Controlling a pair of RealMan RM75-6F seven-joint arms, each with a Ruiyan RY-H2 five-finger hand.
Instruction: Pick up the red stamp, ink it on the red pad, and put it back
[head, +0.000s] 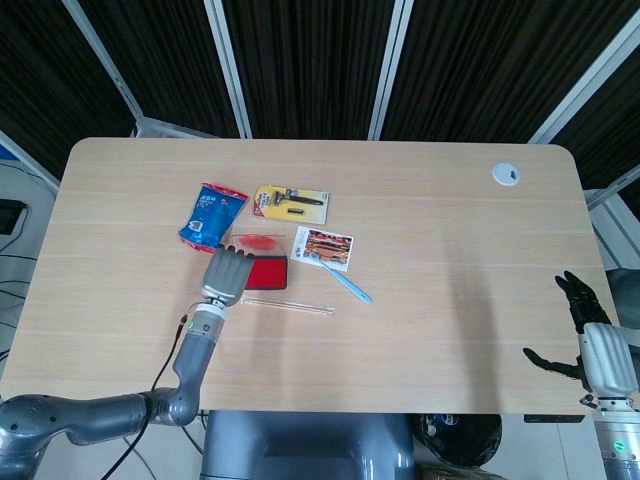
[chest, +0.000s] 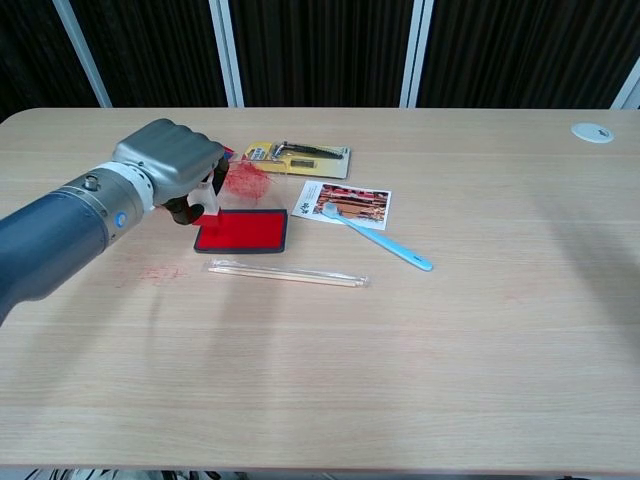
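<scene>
Our left hand (chest: 172, 165) is gripping the red stamp (chest: 205, 205), fingers curled down around its pale handle, and we are holding it at the left end of the red pad (chest: 241, 230), toward the table's (chest: 400, 350) far left. In the head view the hand is covering the stamp entirely, so we cannot tell whether the stamp's red base is touching the ink surface or hanging just above it. We are judging the pickup done, the inking either under way or about to start, and the return to the table remaining. Our right hand (head: 590, 335) is idling over the table's right end, fingers spread and holding nothing.
</scene>
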